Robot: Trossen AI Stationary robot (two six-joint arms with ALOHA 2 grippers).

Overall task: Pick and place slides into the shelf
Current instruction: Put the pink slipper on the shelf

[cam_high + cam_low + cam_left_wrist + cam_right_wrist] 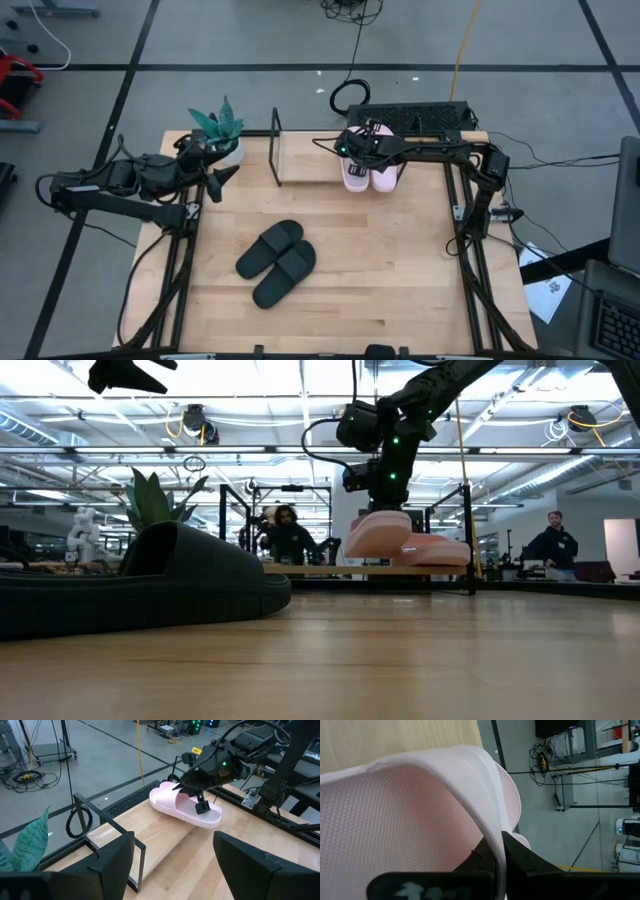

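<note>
A pink slide (357,172) is pinched by its strap in the right gripper (352,146), hanging just below the claw over the shelf (300,160), beside its mate (385,176). Light, soft foam is suggested; the strap is judged the best hold. The left gripper (213,170) is held spread, well apart.

Pale pink slides (370,176), apparently fine-textured; matte black slides (277,262)
</note>
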